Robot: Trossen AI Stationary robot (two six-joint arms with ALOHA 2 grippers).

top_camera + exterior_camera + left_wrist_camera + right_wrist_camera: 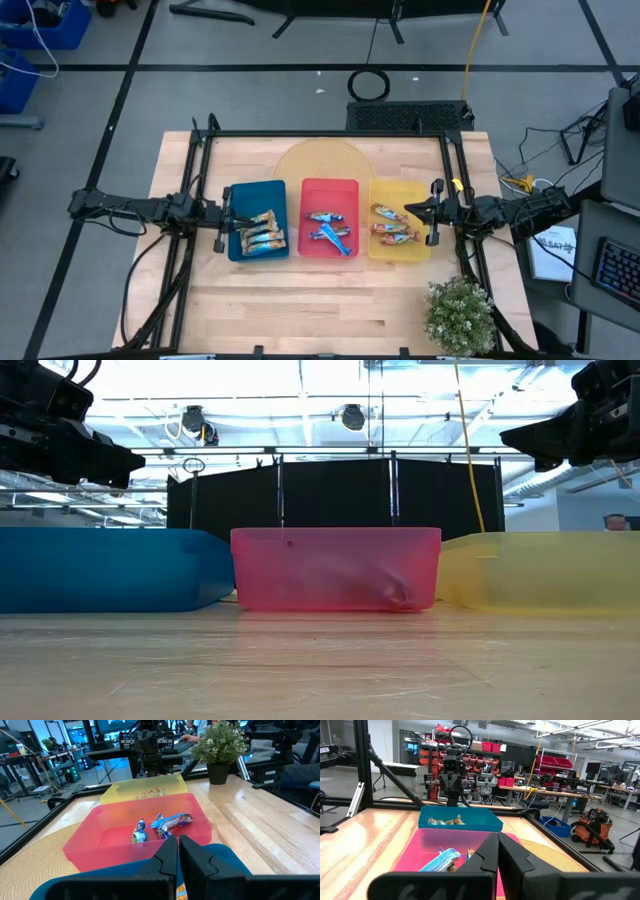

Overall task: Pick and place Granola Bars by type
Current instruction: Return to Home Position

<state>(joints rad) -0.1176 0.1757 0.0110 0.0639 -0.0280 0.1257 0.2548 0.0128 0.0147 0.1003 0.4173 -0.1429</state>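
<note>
Left tool (177,841), right tool (497,837): pressed together, empty.
Bars (330,228) between them in trays (330,183); low view hides bars.

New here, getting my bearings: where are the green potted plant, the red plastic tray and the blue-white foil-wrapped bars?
Green potted plant (460,312): high view, its leafy top.
Red plastic tray (330,195): high view, a bare part of its floor.
Blue-white foil-wrapped bars (172,820): left wrist view, one bar's wrapper.

2 blk arms (120,208), angular blk tools (177,841)
</note>
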